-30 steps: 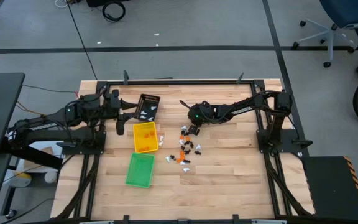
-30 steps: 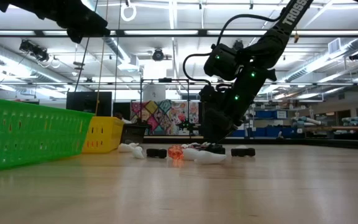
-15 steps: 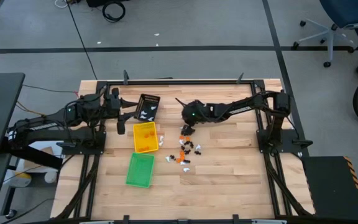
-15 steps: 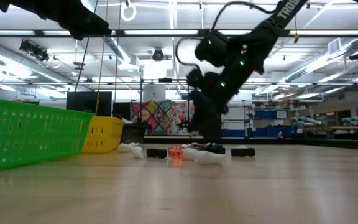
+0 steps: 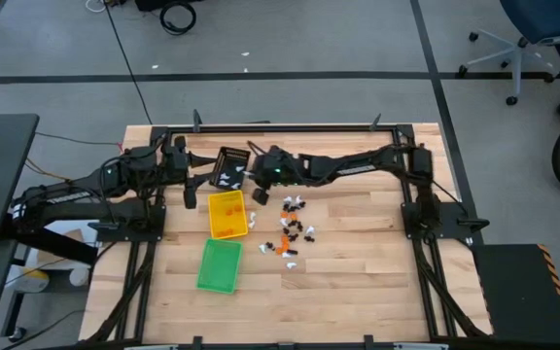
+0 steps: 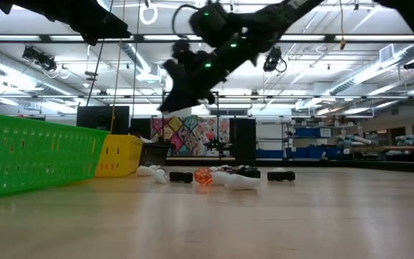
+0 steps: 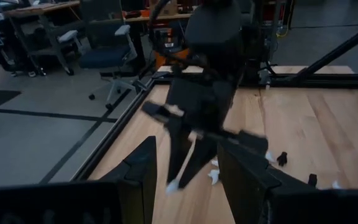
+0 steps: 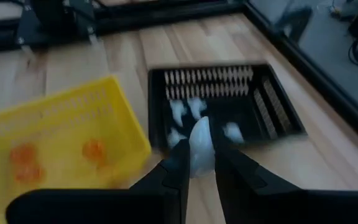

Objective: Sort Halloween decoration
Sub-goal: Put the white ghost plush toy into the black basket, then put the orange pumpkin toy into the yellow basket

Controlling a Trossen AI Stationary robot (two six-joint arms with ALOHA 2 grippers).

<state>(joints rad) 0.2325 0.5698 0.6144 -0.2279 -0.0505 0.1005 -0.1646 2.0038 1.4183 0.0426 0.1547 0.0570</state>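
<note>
Near the black tray [image 5: 231, 166], the right gripper [image 5: 258, 186] has swung over from the trinket pile [image 5: 291, 229] and now hangs just short of the tray's near rim, its fingers pinching a white trinket [image 8: 201, 147]; white pieces already lie in the tray, so the drop looks next. The yellow tray [image 5: 226, 213] sits just beside it and the green tray [image 5: 219, 264] beyond, leaving a tight approach. Farther off, past the black tray, the left gripper [image 5: 189, 177] waits with fingers spread.
</note>
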